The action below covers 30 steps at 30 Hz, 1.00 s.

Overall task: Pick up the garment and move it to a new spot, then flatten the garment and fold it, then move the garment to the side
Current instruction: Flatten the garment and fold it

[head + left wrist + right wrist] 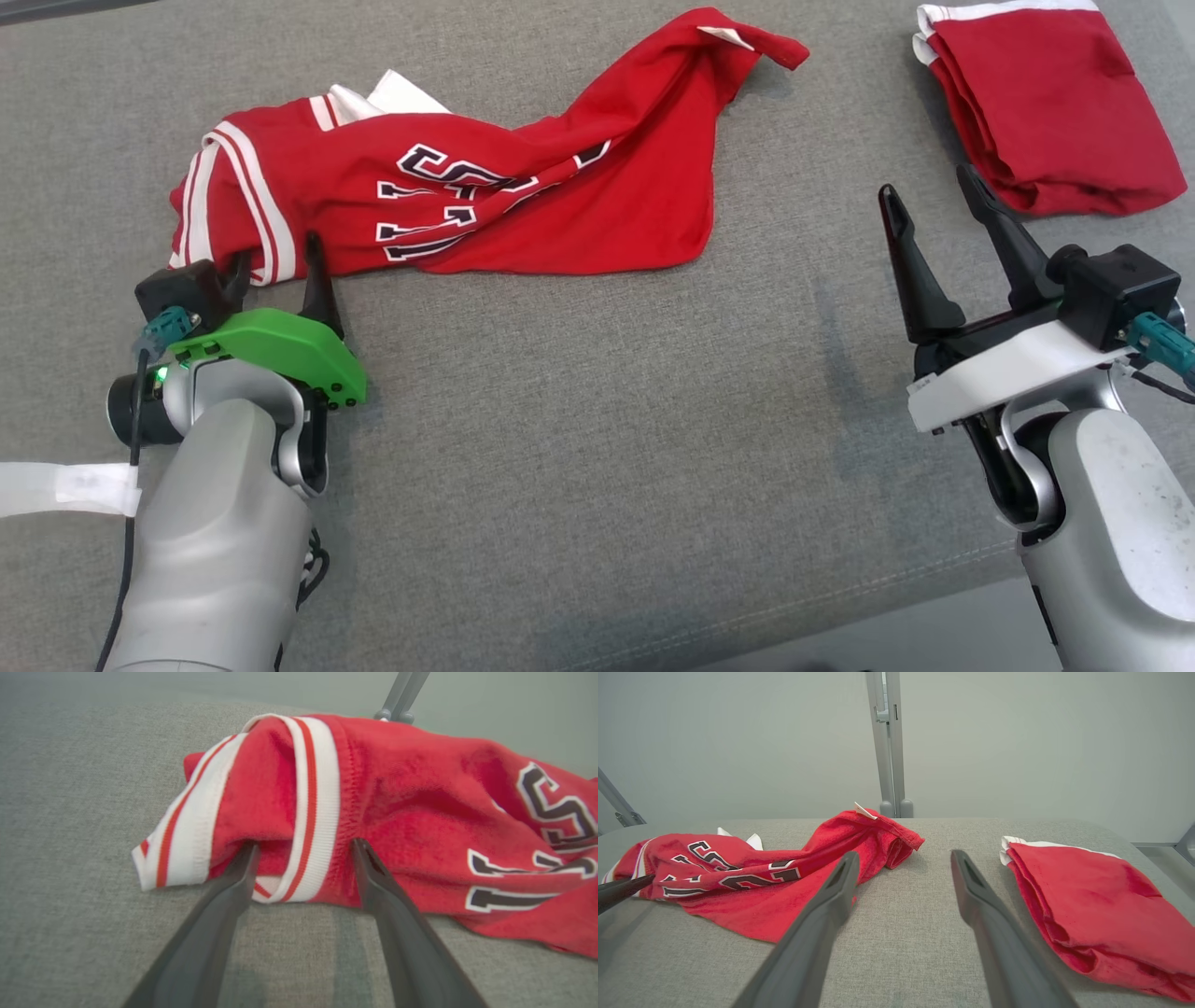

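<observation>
The left forearm (215,551) and right forearm (1120,523) are cased in silver-grey shells, the right one flecked with dark specks. The left gripper (278,250) is capped by a green plate (271,350) set with dark screws (334,392), the right gripper (926,184) by a white plate (1008,369). Long dark fingers (920,280) are fitted. Teal plugs (1162,341) and a black cable (126,560) are attached.

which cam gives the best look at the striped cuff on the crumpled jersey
Left wrist view: the striped cuff sits close up, stitching clear, between the open left claw tips. Head view shows it small at the left end of the jersey, partly behind that claw. Right wrist view catches just a sliver at far left.
</observation>
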{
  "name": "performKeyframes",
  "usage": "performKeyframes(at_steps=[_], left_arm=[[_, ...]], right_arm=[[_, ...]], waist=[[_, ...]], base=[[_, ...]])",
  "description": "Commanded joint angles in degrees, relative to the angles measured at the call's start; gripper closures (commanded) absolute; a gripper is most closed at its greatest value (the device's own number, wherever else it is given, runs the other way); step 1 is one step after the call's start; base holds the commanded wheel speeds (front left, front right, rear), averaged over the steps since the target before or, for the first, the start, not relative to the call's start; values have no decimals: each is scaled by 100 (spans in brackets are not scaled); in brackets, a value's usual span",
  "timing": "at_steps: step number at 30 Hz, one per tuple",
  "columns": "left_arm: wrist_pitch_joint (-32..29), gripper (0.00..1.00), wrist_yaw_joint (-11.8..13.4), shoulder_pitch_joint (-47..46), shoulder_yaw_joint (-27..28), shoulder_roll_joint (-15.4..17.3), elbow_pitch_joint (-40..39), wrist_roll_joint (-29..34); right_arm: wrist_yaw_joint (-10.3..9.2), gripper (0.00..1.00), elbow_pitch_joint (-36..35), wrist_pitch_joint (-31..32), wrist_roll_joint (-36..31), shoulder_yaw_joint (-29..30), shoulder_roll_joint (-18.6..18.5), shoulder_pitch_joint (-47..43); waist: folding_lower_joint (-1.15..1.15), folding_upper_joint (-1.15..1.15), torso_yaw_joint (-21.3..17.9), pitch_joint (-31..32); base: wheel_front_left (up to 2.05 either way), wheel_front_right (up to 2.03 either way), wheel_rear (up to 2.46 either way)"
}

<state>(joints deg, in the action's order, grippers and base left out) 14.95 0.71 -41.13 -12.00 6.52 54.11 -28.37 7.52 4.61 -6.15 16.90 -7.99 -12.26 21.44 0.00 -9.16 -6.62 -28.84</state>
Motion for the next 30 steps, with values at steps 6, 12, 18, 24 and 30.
performKeyframes(at_steps=[6,12,18,24,30], left_arm=[[27,100,-37,-62,214,134,-407,303],[27,100,-52,328,462,66,-1639,786],[29,100,-117,854,397,-127,-3054,1331],[26,100,-102,1136,103,-239,-4251,1672],[-374,100,-17,1058,-129,-256,-4617,1757]], right_arm=[[-6,0,-50,-49,-74,117,45,-116],[-6,0,7,-165,-97,316,132,-205],[-6,0,50,-217,-136,465,206,-331],[-6,0,-13,-192,-152,511,256,-436],[-6,0,-9,-165,-132,430,309,-481]], waist=[[0,0,-41,-46],[0,0,171,137],[0,0,384,414],[0,0,412,593],[0,0,249,569]], base=[[0,0,0],[0,0,0],[0,0,0],[0,0,0],[0,0,0]])
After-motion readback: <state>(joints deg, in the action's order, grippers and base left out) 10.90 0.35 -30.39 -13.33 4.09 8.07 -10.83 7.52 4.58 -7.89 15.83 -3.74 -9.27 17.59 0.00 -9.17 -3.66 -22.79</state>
